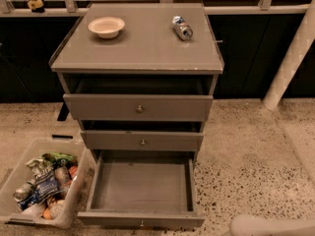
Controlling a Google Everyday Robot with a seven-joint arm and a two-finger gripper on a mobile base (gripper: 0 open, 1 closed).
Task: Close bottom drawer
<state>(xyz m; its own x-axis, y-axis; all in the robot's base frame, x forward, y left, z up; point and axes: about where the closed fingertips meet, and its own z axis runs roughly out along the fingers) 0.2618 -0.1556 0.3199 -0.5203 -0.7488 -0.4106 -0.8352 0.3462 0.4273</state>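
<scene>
Speckled beige terrazzo floor (pixel 256 146). Grey flat-topped drawer cabinet (pixel 142 48) stands against dark wall panels (pixel 251 53). Pale horizontal ledge (pixel 256 9) above panels. White slanted round post (pixel 290 63) at right. Even indoor light.

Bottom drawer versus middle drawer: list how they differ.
The bottom drawer is pulled far out, its bare inside showing; the middle drawer is nearly in. The bottom drawer's knob sits at the picture's lower edge; the middle drawer's knob is mid-picture. Both are grey with one small knob. The gripper is low right, beside the bottom drawer.
</scene>
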